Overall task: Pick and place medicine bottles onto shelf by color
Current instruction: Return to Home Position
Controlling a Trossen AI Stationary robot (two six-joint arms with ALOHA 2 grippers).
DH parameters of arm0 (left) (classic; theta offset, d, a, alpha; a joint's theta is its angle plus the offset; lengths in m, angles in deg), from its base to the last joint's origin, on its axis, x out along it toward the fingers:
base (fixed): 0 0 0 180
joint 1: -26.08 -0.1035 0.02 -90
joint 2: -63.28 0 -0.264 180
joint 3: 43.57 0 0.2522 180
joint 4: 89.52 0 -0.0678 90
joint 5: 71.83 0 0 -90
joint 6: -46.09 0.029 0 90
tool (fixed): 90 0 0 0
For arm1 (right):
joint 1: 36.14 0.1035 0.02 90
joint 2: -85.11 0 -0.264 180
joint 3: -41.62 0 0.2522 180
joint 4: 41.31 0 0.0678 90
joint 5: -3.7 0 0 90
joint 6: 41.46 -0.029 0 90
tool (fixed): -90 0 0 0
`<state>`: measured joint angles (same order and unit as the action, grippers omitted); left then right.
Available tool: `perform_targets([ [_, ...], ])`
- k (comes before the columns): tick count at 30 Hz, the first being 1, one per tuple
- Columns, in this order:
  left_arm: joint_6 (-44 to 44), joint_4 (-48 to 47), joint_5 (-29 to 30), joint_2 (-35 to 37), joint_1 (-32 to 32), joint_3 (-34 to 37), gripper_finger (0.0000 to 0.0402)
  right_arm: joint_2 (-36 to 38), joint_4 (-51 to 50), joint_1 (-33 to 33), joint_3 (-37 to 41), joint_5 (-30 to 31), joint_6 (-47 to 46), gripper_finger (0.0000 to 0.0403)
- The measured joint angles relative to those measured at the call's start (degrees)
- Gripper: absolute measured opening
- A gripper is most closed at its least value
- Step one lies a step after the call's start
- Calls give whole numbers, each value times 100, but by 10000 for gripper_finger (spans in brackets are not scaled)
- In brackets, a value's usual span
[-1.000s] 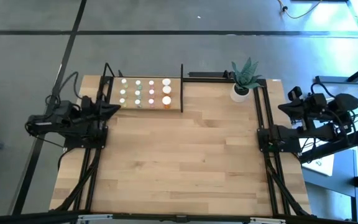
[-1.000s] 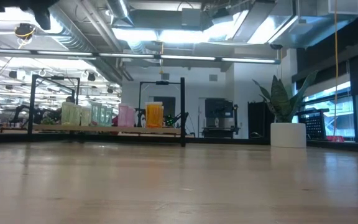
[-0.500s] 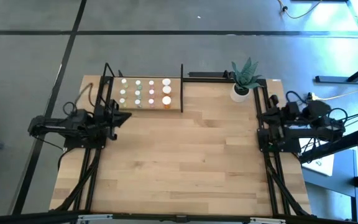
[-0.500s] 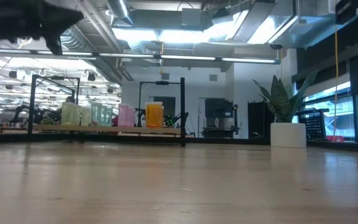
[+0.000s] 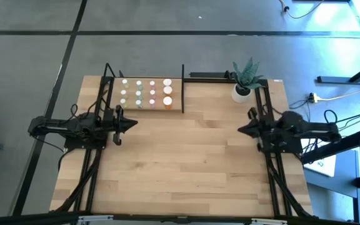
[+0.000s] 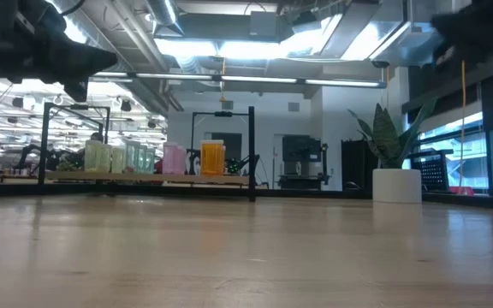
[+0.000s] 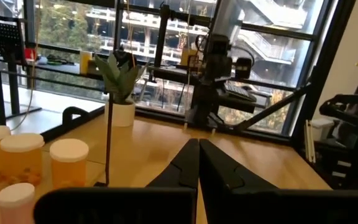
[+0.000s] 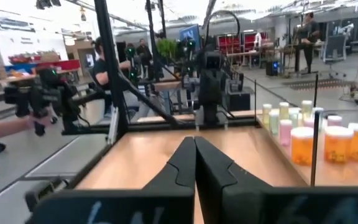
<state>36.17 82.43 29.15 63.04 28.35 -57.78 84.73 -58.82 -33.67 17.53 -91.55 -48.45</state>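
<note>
Tabletop (image 5: 186, 162), high view: pale wood planks; we find no loose bottle on them.
Shelf, high view: the shelf (image 5: 176, 105) lies along the far edge, long axis 9 to 3. It holds the medicine bottles (image 5: 152, 93) in four colour columns of three: pale, green, pink, orange.
Claws, high view: the left gripper (image 5: 133, 123) has the shelf near, at its 1 o'clock. The right gripper (image 5: 241, 129) has it well apart, at 10 o'clock. We judge the left arm nearer, though nothing seems left to fetch.
Low view: bottles stand upright on the board at far left and the plant pot (image 6: 397, 185) at far right; both arms hang high above the wood.
Left wrist view: fingers (image 7: 222, 174) pressed together, holding nothing.
Right wrist view: its fingers are likewise pressed together and empty, with orange bottles nearest among the rows.
</note>
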Motion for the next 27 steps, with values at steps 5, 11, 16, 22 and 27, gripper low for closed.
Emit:
perform_targets([
  [5,134,-15,-62,-1,-1,0,1,1,797,-1,813,1,333,3],
  [11,154,-134,-307,-3,2,0,1,-36,804,-8,984,13,605,4],
  [16,110,-337,-309,-6,0,0,10,-34,820,-8,984,12,640,5],
  [22,139,-334,-302,-5,-1,0,15,-34,818,-8,984,10,578,5],
  [27,152,-334,-299,-5,-1,0,8,-34,818,-8,977,10,581,6],
])
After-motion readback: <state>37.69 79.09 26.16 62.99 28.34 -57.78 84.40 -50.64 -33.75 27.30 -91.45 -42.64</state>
